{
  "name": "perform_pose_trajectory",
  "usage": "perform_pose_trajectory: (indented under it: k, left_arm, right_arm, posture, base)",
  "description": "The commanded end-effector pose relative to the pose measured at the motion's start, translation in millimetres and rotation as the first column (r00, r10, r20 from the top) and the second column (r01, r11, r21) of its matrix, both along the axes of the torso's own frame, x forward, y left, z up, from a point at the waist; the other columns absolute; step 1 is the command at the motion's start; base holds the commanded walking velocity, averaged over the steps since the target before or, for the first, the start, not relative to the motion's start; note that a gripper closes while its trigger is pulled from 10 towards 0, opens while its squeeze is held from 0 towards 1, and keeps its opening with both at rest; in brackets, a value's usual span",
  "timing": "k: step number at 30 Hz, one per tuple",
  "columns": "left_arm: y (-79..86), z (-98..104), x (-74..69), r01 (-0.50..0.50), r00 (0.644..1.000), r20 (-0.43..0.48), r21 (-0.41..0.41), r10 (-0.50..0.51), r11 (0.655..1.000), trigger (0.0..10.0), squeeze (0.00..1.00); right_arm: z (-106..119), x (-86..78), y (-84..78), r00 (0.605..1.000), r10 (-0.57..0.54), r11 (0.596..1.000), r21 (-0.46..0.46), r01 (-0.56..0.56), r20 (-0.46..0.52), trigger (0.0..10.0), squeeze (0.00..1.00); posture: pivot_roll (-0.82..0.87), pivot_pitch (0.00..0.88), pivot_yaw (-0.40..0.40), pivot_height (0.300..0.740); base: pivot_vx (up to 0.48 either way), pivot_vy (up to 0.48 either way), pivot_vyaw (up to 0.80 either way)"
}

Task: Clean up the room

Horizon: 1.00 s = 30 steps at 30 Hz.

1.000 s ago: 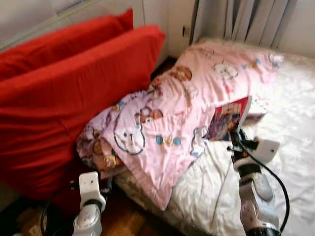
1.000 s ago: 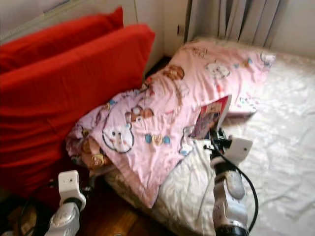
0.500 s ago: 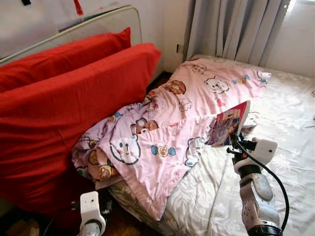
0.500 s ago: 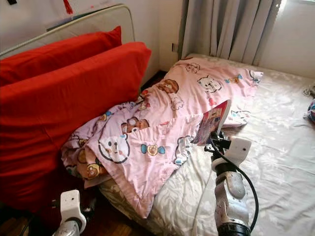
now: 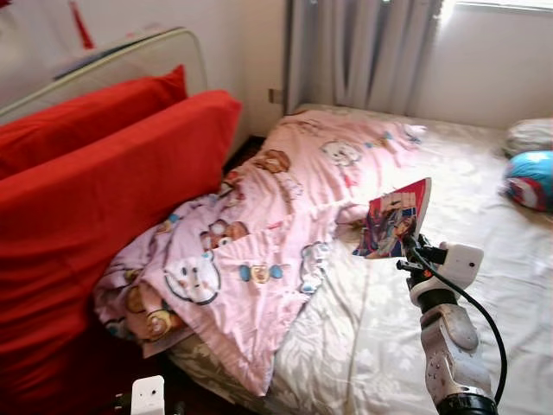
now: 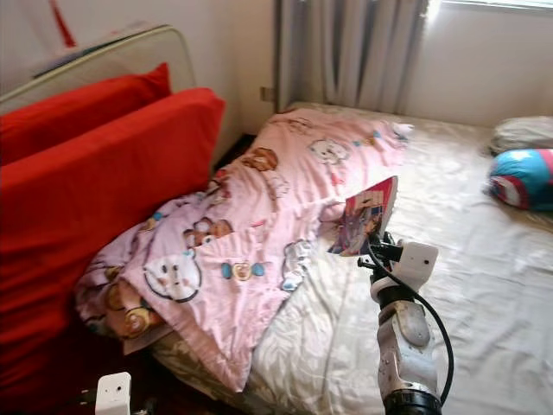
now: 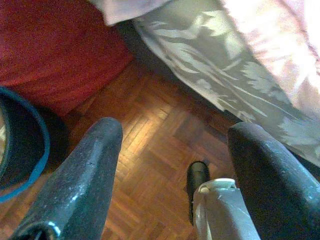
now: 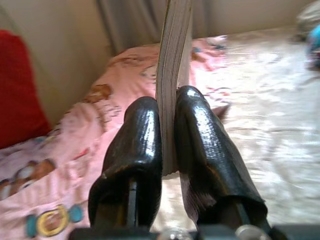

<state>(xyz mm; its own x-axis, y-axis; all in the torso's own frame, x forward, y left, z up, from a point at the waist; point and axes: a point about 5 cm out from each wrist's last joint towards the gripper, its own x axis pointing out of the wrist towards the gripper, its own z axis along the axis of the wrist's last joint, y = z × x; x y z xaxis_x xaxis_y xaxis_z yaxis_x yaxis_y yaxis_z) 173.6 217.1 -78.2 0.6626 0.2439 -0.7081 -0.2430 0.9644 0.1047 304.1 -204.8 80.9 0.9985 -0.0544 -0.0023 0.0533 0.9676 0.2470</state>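
Note:
My right gripper point(image 5: 409, 248) is raised over the bed point(image 5: 484, 285) and shut on a thin colourful comic book point(image 5: 393, 220), held upright by its lower corner. The right wrist view has both black fingers point(image 8: 145, 135) clamped on the book's page edge point(image 8: 172, 60). A pink cartoon-print blanket point(image 5: 259, 233) lies rumpled across the bed's left side and hangs over its edge. My left gripper point(image 7: 170, 150) hangs low beside the bed, open, over the parquet floor point(image 7: 145, 155) with nothing between its fingers.
Two big red cushions point(image 5: 95, 199) lean against the wall at left. A blue and red ball-like object point(image 5: 529, 177) and a pale bundle point(image 5: 529, 136) sit at the bed's far right. Grey curtains point(image 5: 363, 52) hang behind. A dark round container rim point(image 7: 20, 140) stands on the floor.
The camera has swung to the right and up, bringing the far right of the bed into view. My right gripper still holds the book; the left arm sits lower in the picture.

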Motion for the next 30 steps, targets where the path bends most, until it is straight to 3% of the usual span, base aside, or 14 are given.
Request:
perform_pose_trajectory:
  k: [1,5,12,30]
  left_arm:
    - [-0.5,1,3.7,0.039,0.999,-0.003,0.021,-0.038,0.999,10.0,0.0]
    - [-3.6,2,7.4,0.072,0.997,-0.004,0.03,-0.072,0.997,10.0,0.0]
    - [-7.4,3,11.0,0.102,0.995,-0.001,0.024,-0.102,0.995,10.0,0.0]
    - [-12.7,-3,0.3,0.113,0.993,-0.042,0.008,-0.113,0.994,10.0,0.0]
  right_arm:
    - [12,7.2,1.8,0.999,0.008,1.0,-0.018,-0.007,0.05,10.0,0.0]
    - [12,8.6,1.5,0.999,0.002,1.0,-0.019,-0.001,0.047,10.0,0.0]
    - [11,9.6,2.1,0.999,-0.025,1.0,-0.004,0.026,0.039,10.0,0.0]
    - [12,11.5,5.1,0.999,-0.019,1.0,-0.006,0.019,0.035,10.0,0.0]
  posture:
    - [-0.14,0.012,0.005,0.74]
    - [-0.14,0.024,0.006,0.74]
    - [-0.15,0.038,0.014,0.74]
    - [-0.15,0.073,0.01,0.74]
  base:
    - [0.0,-0.48,-0.78]
    - [0.0,-0.48,-0.78]
    - [0.0,0.0,-0.78]
    - [0.0,0.0,-0.78]
